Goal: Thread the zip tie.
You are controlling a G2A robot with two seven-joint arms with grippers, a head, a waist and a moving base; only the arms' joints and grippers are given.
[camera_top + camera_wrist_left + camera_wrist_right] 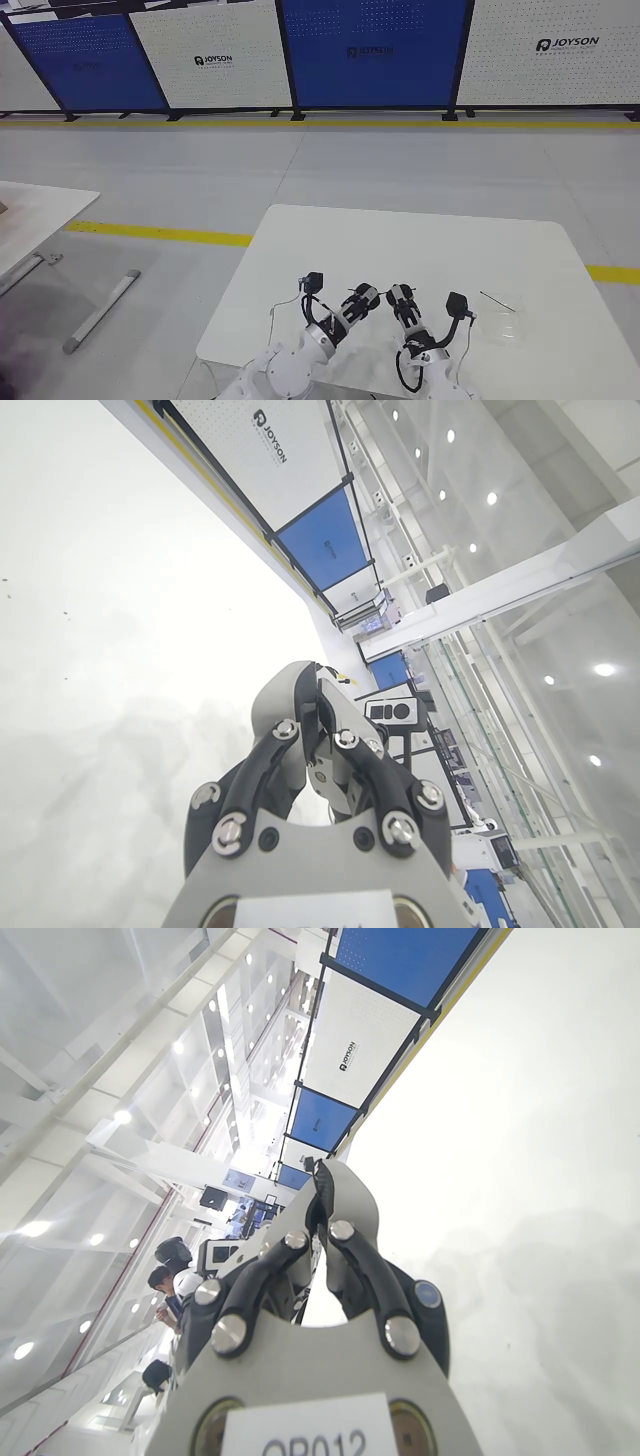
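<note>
No threading is done yet, as I judge it: a thin dark plastic zip tie lies flat on the white tabletop, at 3 o'clock from the right claw and apart from it. That claw and the left claw are clenched on another zip tie (fingertips pressed together). Threading is left.

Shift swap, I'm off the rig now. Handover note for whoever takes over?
Left gripper: jaws shut on a zip tie, near the near edge of the white table.
Right gripper: jaws shut on a zip tie, beside the left one.
Another thin dark zip tie: flat on the table, to the right of both grippers, next to a clear plastic bag.
Done: tie picked up.
Left: thread the held tie.
</note>
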